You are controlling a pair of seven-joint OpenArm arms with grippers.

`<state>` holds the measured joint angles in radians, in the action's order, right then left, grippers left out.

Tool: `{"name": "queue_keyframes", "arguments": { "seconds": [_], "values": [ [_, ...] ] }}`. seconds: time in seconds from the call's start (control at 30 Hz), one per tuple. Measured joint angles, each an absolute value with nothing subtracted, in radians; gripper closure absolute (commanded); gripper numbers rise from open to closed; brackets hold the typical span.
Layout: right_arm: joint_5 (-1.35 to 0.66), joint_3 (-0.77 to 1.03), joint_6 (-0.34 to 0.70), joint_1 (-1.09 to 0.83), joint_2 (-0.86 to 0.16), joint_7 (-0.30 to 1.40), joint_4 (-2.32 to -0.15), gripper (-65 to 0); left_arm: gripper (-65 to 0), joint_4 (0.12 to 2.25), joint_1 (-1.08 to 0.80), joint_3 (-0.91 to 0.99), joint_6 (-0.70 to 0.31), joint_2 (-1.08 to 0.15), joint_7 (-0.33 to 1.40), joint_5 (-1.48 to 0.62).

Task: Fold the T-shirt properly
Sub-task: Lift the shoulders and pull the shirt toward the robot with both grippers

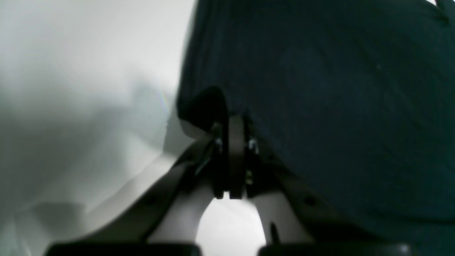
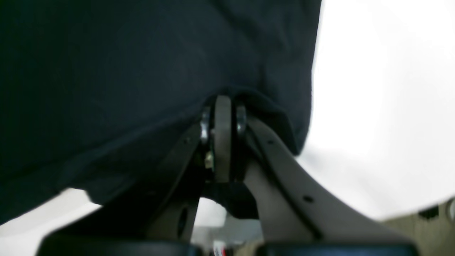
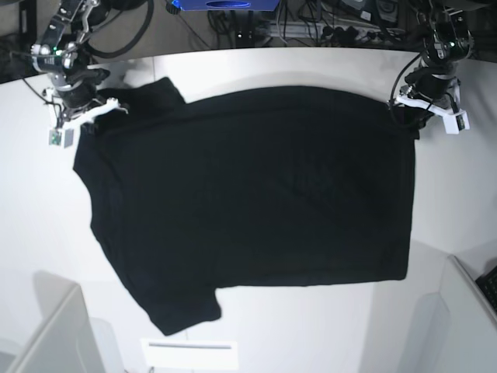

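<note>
White table, one black T-shirt spread flat across it, plain side up. Far edge: two grippers, left gripper and right gripper, each clamped on a shirt corner.

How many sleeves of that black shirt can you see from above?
2. One sleeve lies at the far left corner, beside the right pincer. The other points toward the near edge of the table. Neither is folded in.
</note>
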<state>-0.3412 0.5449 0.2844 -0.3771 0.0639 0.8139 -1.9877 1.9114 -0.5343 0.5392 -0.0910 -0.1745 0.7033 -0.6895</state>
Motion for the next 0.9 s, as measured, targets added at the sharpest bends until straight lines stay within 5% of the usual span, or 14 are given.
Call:
{"name": "queue_keyframes", "arguments": {
  "seconds": [0.53,0.9],
  "values": [
    [-0.337,0.545,0.281,-0.156,0.047,0.921,-1.869,0.0,0.0,1.849,-0.437,0.553,-0.088,-0.175,0.716,-0.686],
    [-0.337,0.470,0.278,-0.042,0.002,0.913,-1.711,0.0,0.0,1.821,-0.394,0.553,0.004,-0.175,0.715,-0.690]
  ]
}}
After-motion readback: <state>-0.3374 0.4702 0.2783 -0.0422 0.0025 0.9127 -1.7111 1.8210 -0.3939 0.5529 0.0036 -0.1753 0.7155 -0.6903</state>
